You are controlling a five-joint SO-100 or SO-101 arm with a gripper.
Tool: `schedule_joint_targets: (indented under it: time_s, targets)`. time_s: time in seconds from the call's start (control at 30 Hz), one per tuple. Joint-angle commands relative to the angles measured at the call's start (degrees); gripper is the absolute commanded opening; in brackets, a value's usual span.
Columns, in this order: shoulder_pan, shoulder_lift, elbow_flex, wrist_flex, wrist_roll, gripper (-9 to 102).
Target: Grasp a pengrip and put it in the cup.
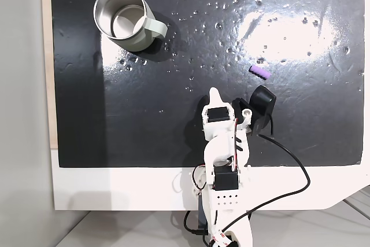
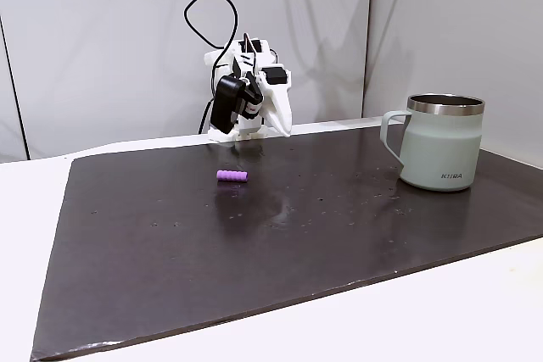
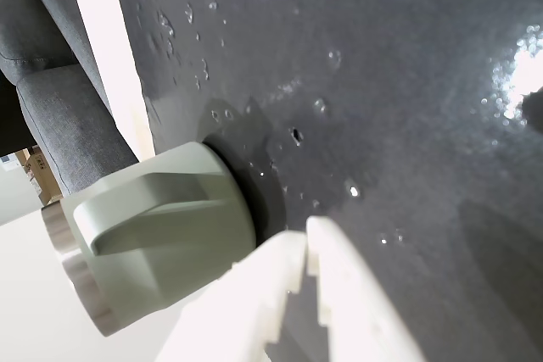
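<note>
Gripper [image 1: 214, 93] sits lower centre of a fixed view, jaws closed, nothing held. Pengrip [image 1: 259, 72] lies on dark mat [image 1: 173, 137], right of centre, apart from gripper. Cup [image 1: 124, 17] stands upright, upper left.

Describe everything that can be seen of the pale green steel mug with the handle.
The pale grey-green mug is round, with a shiny silver inside and a bare steel rim. It looks empty. It stands upright on the black mat, near the mat's upper left corner in a fixed view from above. A side handle of the same green colour sticks out towards the mat's middle. Small dark lettering is printed low on its wall. Only the mat touches it.
</note>
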Motion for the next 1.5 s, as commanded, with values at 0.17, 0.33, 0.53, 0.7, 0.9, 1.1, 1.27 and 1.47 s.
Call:
schedule_joint_targets:
  time_s: [0.17, 0.33, 0.53, 0.7, 0.9, 1.1, 1.27, 1.47]
  targets:
    - [-1.58, 0.62, -0.18, -0.09, -2.11, 0]
    - [-1.85, 0.62, -0.18, -0.09, -1.93, 0]
    - [-1.49, 0.62, -1.67, 2.02, -1.76, 0]
    - [-0.09, -2.02, -10.28, 6.59, -2.55, 0]
    - [3.25, -21.36, -18.54, 1.14, -3.96, 0]
    - [6.86, -44.65, -29.53, -2.90, -3.25, 0]
    - [10.20, -62.31, -41.75, -2.72, 0.70, 1]
    - [13.18, -76.82, -55.55, 3.87, 6.06, 10]
